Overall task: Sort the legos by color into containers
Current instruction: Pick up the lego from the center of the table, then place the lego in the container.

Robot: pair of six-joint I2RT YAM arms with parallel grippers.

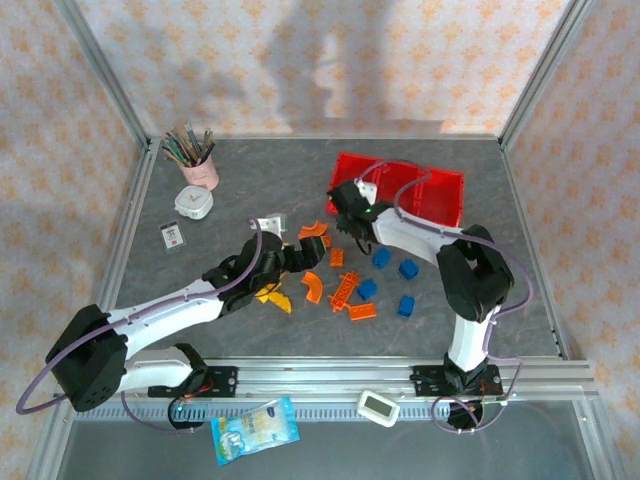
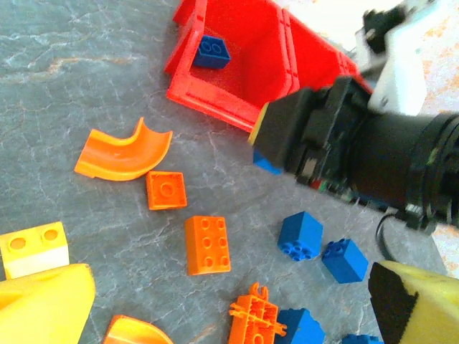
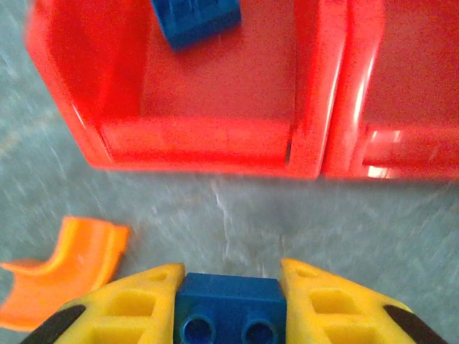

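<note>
the grey worktop (image 1: 250, 170) carries most of the work left for you. across its upper right in the top view sits the red tray (image 1: 445, 195), and both wrist views look straight into its compartment nearest the pile (image 2: 237, 72) (image 3: 201, 143). your right end effector (image 1: 350, 200) hangs just short of that near wall. in its own view it (image 3: 229, 304) is closed snugly on a blue brick (image 3: 228, 294) at the bottom centre, studs toward the camera. your left end effector (image 1: 300, 258) is at the middle of the frame over the pile. its jaws (image 2: 229, 308) are spread to the lower corners of its view with nothing between them but bricks lying on the worktop. the loose legos (image 1: 345, 280) are scattered across the centre: four blue ones toward the right, orange arches and plates in the middle, yellow pieces lower left by the left arm. one lone blue piece (image 2: 212, 51) already lies inside the tray, at the top of both wrist views (image 3: 195, 18). so i judge the sort barely begun: one brick in, one about to go in, no orange or yellow placed as far as i can see. the right wrist view is blurred, the held brick is cut off by the bottom edge, the right arm covers the nearest compartment from above, and the left arm may hide a few bricks.
</note>
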